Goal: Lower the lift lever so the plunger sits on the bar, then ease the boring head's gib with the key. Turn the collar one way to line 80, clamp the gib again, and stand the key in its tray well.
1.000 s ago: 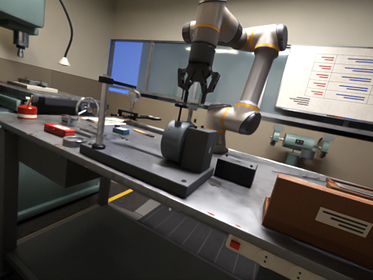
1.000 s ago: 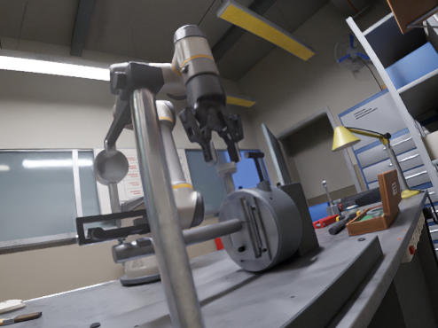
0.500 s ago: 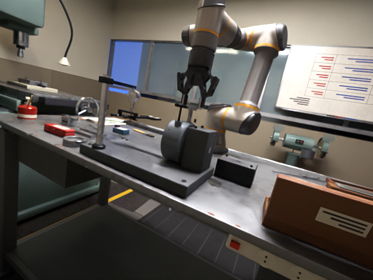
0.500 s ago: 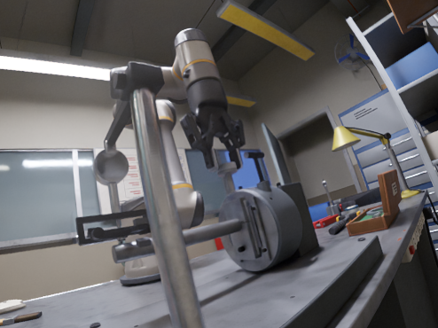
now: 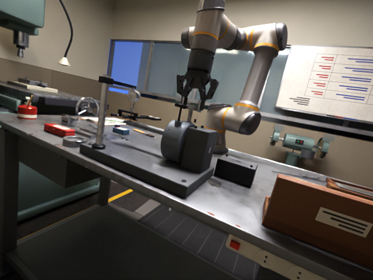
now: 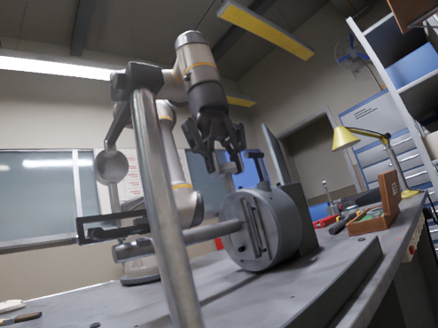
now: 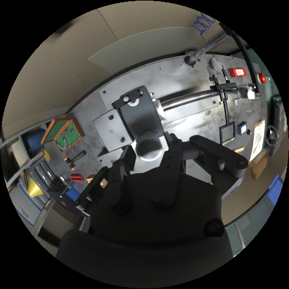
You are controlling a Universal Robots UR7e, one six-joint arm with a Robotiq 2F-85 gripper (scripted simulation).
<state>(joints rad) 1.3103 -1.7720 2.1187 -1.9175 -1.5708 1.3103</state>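
Note:
The silver collar [image 7: 148, 147] at the back of the boring head is partly hidden between my fingers; the wrist camera shows it straight below my palm. My gripper [image 5: 197, 104] is open and holds nothing, hanging over the rear of the grey boring head [image 5: 188, 144]. The black T-handled key [image 5: 180, 112] stands upright in the top of the head, just left of my fingers. The boring bar [image 6: 208, 231] sticks out of the head's round face toward the indicator stand [image 5: 101, 111]. The dial indicator [image 6: 110, 166] hangs over the bar, its lift lever too small to tell. The black key tray [image 5: 235, 170] sits right of the base plate.
The stand's post [image 6: 162, 208] rises at the far end of the base plate [image 5: 144, 161]. A brown wooden case [image 5: 319, 215] lies at the bench's right end. Small tools, a red box [image 5: 59, 129] and a red can [image 5: 27, 111] are scattered on the left.

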